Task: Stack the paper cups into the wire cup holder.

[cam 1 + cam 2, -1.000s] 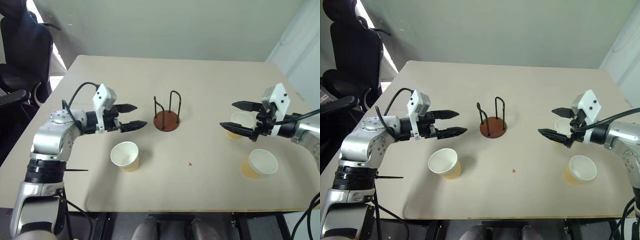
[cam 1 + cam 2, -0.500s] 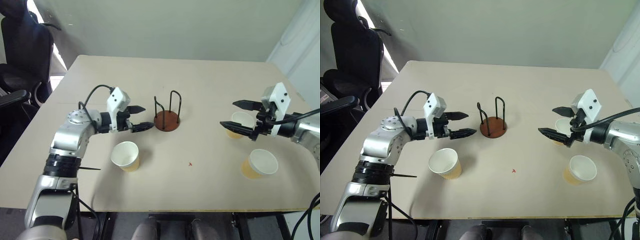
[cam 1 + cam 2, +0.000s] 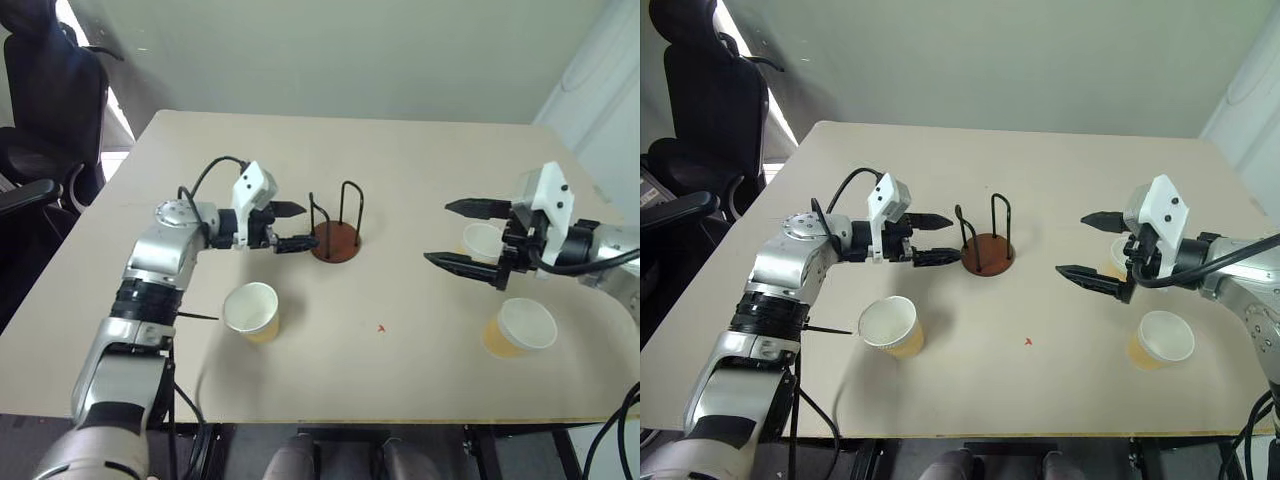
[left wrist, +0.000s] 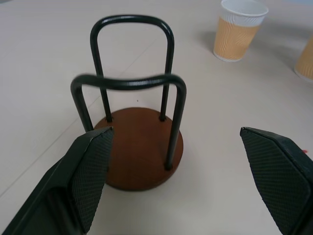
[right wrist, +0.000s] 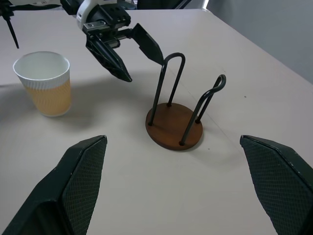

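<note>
While the wire cup holder is standing empty near the middle of the table, I am keeping the left gripper spread wide and empty just beside it, fingertips pointing at the reddish-brown base. My reading: I am lining up to steady or reposition the holder, since nothing is in the jaws and the nearest paper cup is sitting upright below and slightly behind this gripper, untouched.

On the other side I am holding the right gripper released too, jaws wide, hanging above the table well apart from the holder. A second paper cup is standing just behind its fingers, and a third is sitting nearer to me, beside the wrist. I judge this arm is waiting between its two cups and the holder, ready to take either.

All three cups are standing rim up, so none is stacked yet.

Writing check: I am finding no brand, label or print on cups, holder or table; the cups are showing a ribbed wave texture in the wrist views.
</note>
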